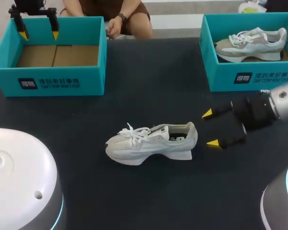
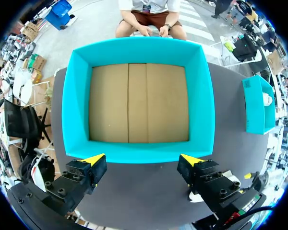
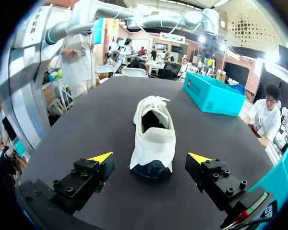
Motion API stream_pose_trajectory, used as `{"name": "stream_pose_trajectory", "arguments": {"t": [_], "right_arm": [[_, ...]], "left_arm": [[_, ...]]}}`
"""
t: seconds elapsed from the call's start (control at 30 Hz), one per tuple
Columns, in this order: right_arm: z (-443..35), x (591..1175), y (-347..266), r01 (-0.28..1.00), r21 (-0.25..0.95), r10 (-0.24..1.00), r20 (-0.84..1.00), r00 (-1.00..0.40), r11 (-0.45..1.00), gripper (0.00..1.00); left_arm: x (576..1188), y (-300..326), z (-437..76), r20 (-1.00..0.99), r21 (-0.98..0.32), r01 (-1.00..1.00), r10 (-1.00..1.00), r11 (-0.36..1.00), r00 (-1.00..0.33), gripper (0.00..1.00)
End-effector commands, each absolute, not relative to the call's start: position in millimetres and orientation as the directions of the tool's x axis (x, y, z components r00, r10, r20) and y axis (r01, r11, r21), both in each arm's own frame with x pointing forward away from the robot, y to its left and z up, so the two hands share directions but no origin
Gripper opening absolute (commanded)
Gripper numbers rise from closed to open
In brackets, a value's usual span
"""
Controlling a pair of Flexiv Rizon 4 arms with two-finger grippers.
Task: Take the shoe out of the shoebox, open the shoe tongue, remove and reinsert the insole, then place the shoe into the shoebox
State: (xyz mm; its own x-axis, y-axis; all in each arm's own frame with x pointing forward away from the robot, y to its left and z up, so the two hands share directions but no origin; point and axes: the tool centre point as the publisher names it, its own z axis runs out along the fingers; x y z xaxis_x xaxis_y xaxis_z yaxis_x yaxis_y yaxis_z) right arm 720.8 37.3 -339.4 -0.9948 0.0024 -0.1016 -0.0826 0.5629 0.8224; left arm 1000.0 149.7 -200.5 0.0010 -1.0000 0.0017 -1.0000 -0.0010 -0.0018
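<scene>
Grippers number two, shoes two, shoeboxes two. The right gripper comes in from the right side, low over the table, its fingers pointing left. They are spread wide and hold nothing. Just ahead of them, near but apart, is the heel of the loose shoe. This pale grey and white shoe stands upright on its sole in the middle of the table, laces tied, toe to the left and heel to the right. In the right wrist view the heel lines up with the gap between the two yellow tips.

The left gripper hangs at the far left above the left shoebox, pointing down, likewise spread wide with nothing in it. That teal box shows only its bare cardboard floor.

The right shoebox, also teal, stands at the far right, well apart from the loose shoe. Inside it lies the second shoe, on its sole, toe to the left.
</scene>
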Motion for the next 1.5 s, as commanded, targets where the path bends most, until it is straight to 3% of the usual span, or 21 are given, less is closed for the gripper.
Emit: {"name": "stream_pose_trajectory", "arguments": {"t": [0.03, 0.97, 1.5], "right_arm": [[-355.8, 723.0, 36.5, -0.08, 0.834, 0.026, -0.113, -0.993, 0.546, 1.0], [-403.6, 738.4, 73.1, -0.003, 0.874, 0.172, -0.099, -0.98, 0.487, 1.0], [-417.2, 737.9, 110.8, -0.006, 0.896, 0.137, -0.074, -0.988, 0.443, 1.0]], "left_arm": [[1000.0, 149.8, -200.3, 0.001, -0.001, -1.0, -1.0, -0.001, 0.001, 1.0], [1000.0, 149.8, -200.3, 0.001, -0.001, -1.0, -1.0, -0.001, 0.001, 1.0], [1000.0, 149.8, -200.3, 0.001, -0.001, -1.0, -1.0, -0.001, 0.001, 1.0]]}}
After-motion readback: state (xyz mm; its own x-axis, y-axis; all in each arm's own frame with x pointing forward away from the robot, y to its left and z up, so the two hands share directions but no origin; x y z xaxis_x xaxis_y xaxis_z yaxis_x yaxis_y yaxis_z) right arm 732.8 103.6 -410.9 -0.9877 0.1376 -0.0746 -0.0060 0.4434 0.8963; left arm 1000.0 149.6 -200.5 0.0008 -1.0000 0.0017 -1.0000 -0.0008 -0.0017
